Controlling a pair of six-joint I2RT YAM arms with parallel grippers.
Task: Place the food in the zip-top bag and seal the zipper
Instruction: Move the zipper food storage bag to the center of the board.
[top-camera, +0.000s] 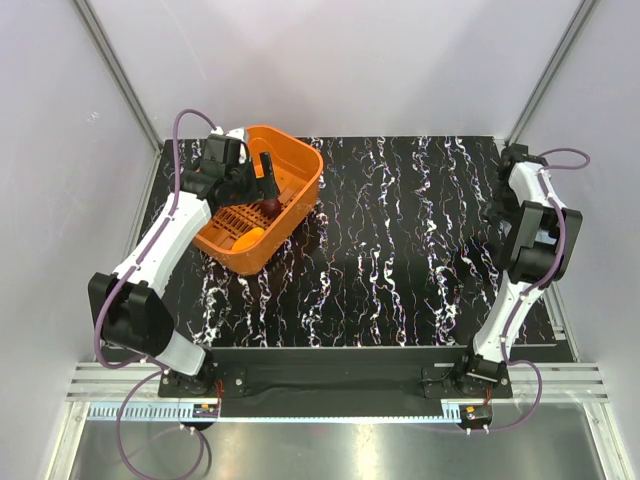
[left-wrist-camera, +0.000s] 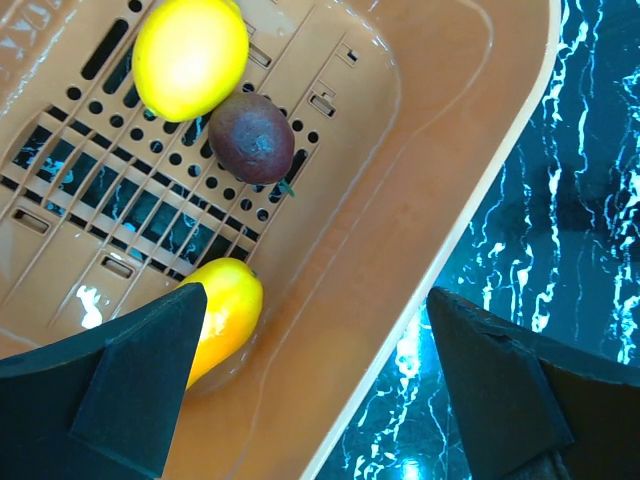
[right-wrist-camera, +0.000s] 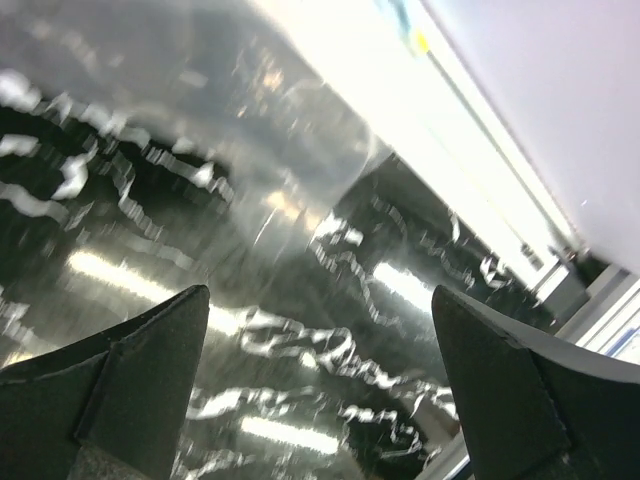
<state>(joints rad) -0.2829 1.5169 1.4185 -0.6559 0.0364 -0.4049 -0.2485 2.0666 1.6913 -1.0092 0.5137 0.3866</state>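
Observation:
The food lies in the orange basket (left-wrist-camera: 430, 160): a yellow fruit (left-wrist-camera: 190, 55), a dark reddish-purple fruit (left-wrist-camera: 252, 137) and a yellow-orange fruit (left-wrist-camera: 228, 312). My left gripper (left-wrist-camera: 315, 390) is open and empty, held well above the basket. From above, the left gripper (top-camera: 262, 172) hangs over the basket (top-camera: 300, 170). My right gripper (right-wrist-camera: 320, 390) is open and empty over the clear zip-top bag (right-wrist-camera: 250, 120), which is blurred; its light-blue zipper (right-wrist-camera: 400, 14) shows at the top edge.
The black marbled table (top-camera: 400, 260) is walled by white panels at the back and sides. The right arm (top-camera: 535, 215) is folded near the table's right edge. The basket stands at the back left.

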